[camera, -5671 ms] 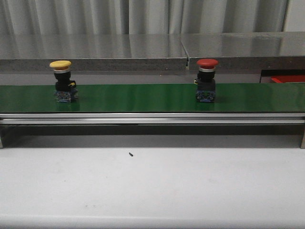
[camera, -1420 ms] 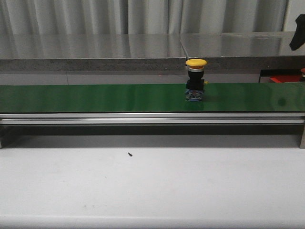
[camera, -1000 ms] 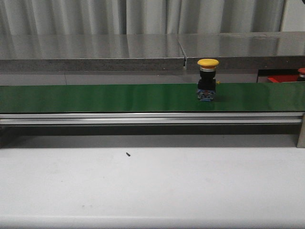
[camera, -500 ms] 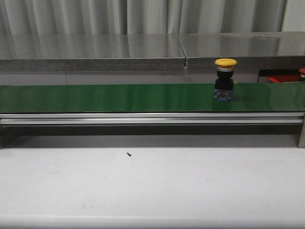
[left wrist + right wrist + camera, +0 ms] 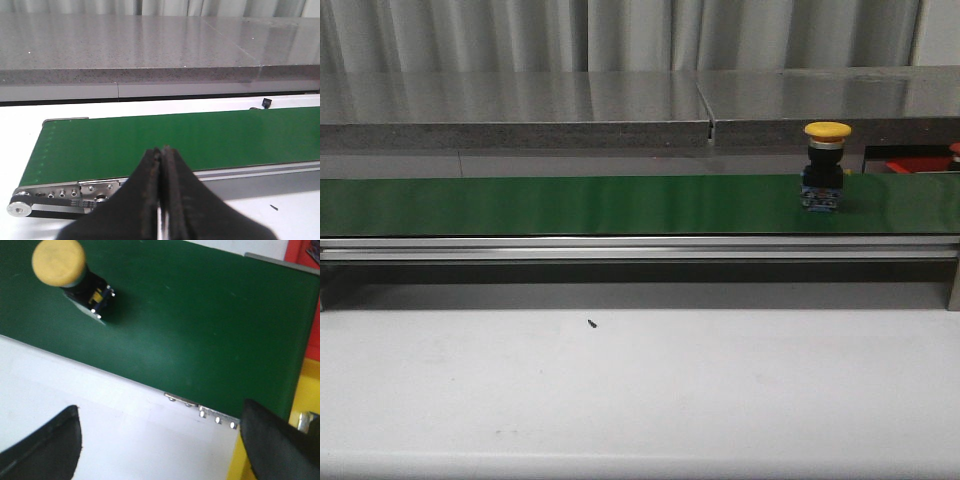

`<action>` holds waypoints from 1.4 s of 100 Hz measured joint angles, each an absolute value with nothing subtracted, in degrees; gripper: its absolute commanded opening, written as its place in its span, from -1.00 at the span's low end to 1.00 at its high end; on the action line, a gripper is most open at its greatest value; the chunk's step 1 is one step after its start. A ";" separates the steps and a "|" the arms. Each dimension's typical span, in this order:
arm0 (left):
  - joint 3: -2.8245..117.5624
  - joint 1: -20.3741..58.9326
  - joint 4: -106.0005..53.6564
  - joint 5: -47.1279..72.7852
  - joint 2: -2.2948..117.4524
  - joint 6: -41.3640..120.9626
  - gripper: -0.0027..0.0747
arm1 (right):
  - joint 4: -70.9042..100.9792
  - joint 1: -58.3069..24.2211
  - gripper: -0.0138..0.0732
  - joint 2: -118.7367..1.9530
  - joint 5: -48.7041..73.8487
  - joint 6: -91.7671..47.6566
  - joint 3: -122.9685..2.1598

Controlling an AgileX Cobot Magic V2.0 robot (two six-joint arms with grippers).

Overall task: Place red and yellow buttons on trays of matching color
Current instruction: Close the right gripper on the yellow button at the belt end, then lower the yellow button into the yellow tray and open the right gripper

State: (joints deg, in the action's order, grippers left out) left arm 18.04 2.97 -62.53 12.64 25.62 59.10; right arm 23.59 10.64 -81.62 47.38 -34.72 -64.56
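A yellow button (image 5: pixel 827 165) stands upright on the green belt (image 5: pixel 570 205), near its right end. In the right wrist view the yellow button (image 5: pixel 60 261) sits on the belt, well away from my right gripper (image 5: pixel 160 412). That gripper is open and empty over the white table. A yellow tray (image 5: pixel 306 390) and a red tray (image 5: pixel 303 252) lie past the belt's end. The red tray (image 5: pixel 920 165) also shows at the far right of the front view, with the red button's cap (image 5: pixel 954 150) at the frame edge. My left gripper (image 5: pixel 161 150) is shut and empty near the belt's left end.
The belt's aluminium rail (image 5: pixel 640 248) runs along the front of the conveyor. A grey stone ledge (image 5: pixel 520 110) runs behind it. A small black speck (image 5: pixel 592 322) lies on the white table (image 5: pixel 640 400).
The yellow button has ridden the belt steadily to the right. The red button that was on the belt 5.7 s ago is gone from it. Neither gripper shows in the front view.
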 measured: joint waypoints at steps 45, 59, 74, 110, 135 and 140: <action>18.04 2.97 -62.53 12.64 25.62 59.10 -0.98 | 23.59 4.00 0.78 -88.67 42.73 -37.34 -66.49; 18.04 2.97 -62.53 12.64 25.62 59.10 -0.98 | 23.59 3.49 0.78 -92.13 42.47 -37.34 -69.30; 18.04 2.97 -62.53 12.64 25.62 59.10 -0.98 | 23.59 3.36 0.78 -95.54 41.84 -37.40 -72.61; 18.04 2.97 -62.53 12.64 25.62 59.10 -0.98 | 23.59 3.36 0.20 -103.02 41.74 -37.13 -78.69; 18.04 2.97 -62.53 12.64 25.62 59.10 -0.98 | 23.59 3.36 -0.32 -103.14 44.14 -36.18 -78.83; 18.04 2.97 -62.53 12.64 25.62 59.10 -0.98 | 23.59 3.36 -0.32 -102.65 45.21 -35.55 -78.83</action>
